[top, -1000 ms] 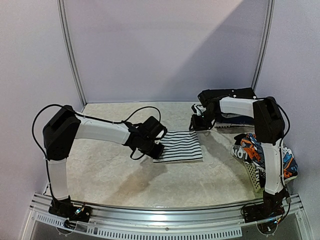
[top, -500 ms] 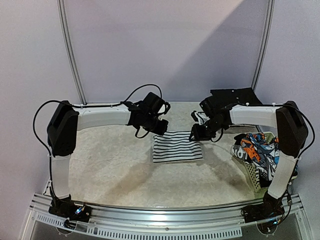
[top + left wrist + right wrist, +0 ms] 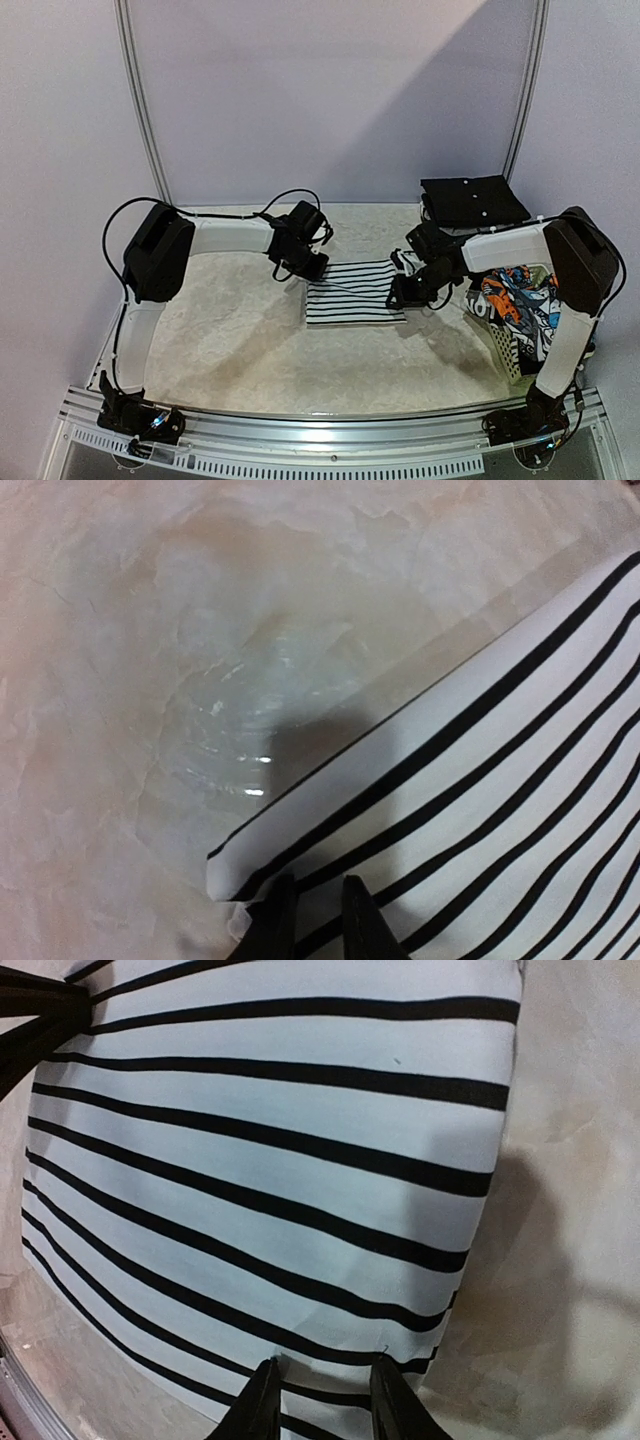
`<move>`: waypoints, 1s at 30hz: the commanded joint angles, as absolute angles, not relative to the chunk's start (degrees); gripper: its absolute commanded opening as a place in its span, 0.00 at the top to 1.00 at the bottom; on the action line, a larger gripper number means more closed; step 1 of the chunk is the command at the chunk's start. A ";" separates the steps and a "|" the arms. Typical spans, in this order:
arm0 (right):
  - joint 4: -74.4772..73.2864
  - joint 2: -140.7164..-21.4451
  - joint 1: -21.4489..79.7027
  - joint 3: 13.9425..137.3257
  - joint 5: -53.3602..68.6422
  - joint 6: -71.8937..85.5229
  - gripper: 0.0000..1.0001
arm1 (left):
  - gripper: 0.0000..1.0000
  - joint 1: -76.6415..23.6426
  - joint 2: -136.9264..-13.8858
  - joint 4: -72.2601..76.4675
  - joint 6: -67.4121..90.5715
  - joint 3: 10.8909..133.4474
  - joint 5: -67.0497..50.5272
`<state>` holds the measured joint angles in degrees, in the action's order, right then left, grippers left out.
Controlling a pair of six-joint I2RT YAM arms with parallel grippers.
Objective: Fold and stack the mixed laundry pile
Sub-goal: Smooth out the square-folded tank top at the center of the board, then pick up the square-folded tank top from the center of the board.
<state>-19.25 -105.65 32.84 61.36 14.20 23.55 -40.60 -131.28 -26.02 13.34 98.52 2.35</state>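
Between the left fingers (image 3: 270, 925) and right fingers (image 3: 258, 1405) lies the striped garment (image 3: 352, 292).

No text can be read. The printed garment (image 3: 515, 300) in the right basket (image 3: 506, 352) is too small to make out; the striped cloth (image 3: 355, 292) shows only stripes.

The pale marbled bench (image 3: 220, 330) carried a folded striped garment (image 3: 350, 292) mid-surface, a dark folded cloth (image 3: 472, 200) far right, and a lattice basket (image 3: 508, 350) at its right edge.
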 commanded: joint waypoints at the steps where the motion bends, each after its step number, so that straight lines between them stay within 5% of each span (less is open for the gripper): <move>1: -18.41 -104.65 32.78 56.38 13.72 25.16 0.68 | 0.83 -38.58 -131.66 -27.11 11.75 98.00 5.01; 21: -26.15 -84.32 38.50 54.49 2.14 29.93 0.59 | 0.78 -39.85 -119.28 -25.16 6.14 90.49 14.82; 24: -23.48 -81.86 38.42 53.50 -1.17 30.98 0.54 | 0.65 -43.60 -113.04 -20.57 1.23 85.72 22.82; 30: -17.54 -79.22 37.45 50.70 -1.97 32.90 0.43 | 0.13 -52.31 -103.65 -4.33 -13.85 73.98 29.89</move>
